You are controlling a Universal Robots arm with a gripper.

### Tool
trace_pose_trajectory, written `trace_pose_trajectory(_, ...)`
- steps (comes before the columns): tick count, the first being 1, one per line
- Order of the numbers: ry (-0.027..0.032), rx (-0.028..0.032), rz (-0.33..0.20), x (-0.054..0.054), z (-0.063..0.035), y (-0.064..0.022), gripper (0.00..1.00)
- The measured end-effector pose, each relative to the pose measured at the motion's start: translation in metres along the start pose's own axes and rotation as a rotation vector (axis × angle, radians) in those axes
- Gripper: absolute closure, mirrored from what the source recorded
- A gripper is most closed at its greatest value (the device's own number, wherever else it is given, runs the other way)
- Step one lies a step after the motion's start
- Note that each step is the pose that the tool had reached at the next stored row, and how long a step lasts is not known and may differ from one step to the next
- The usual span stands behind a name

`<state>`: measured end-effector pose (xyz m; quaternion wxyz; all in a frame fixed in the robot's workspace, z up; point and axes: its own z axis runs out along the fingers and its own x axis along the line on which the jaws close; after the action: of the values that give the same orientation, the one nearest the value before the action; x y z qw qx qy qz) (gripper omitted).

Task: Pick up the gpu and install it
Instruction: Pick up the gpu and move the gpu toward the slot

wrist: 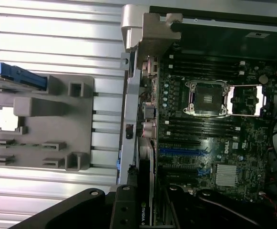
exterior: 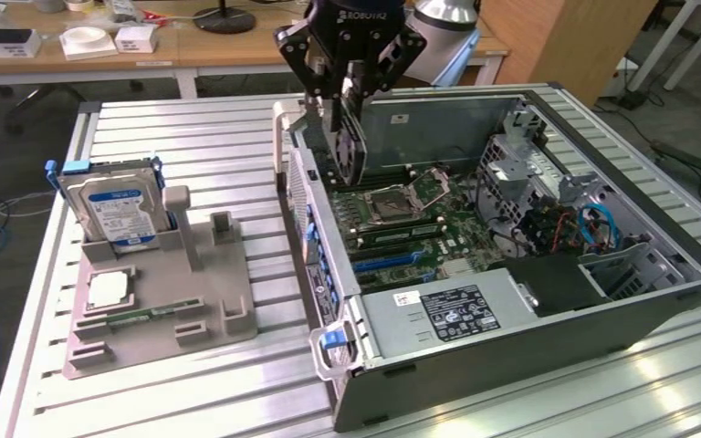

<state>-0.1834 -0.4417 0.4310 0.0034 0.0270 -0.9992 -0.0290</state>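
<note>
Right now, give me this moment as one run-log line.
hand: shut on gpu | gpu: upright, over open case, not in slot | drive: in stand

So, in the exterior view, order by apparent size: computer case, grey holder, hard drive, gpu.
1. computer case
2. grey holder
3. hard drive
4. gpu, nearly edge-on.
</note>
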Motion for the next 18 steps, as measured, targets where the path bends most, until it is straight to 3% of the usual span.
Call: trace_pose_trajectory(18,0.0004,-0.0001,-0.006,-0.027,-0.0002,-0.0015,0.74)
